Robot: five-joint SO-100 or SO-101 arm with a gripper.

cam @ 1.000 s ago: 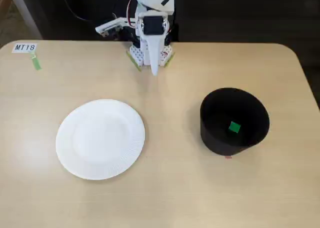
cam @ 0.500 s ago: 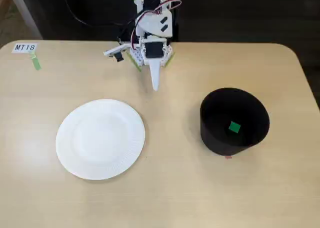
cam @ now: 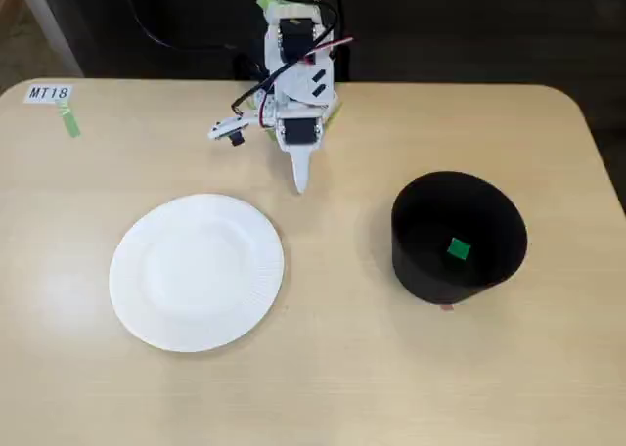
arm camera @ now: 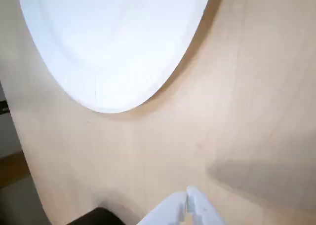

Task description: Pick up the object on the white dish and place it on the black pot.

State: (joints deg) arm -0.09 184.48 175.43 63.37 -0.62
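A white dish [cam: 196, 272] lies on the table at the left in the fixed view, with nothing on it. It also shows in the wrist view [arm camera: 113, 42]. A black pot [cam: 458, 237] stands at the right, and a small green cube [cam: 458, 248] lies inside it. My gripper [cam: 300, 179] is shut and empty, folded back near the arm's base at the table's far side, pointing down at the tabletop between dish and pot. In the wrist view the white fingertips [arm camera: 190, 203] are pressed together above bare wood.
A white label reading MT18 [cam: 49, 93] with a strip of green tape [cam: 69, 123] sits at the far left corner. The wooden table [cam: 323, 368] has rounded corners. Cables run behind the arm's base [cam: 293, 35].
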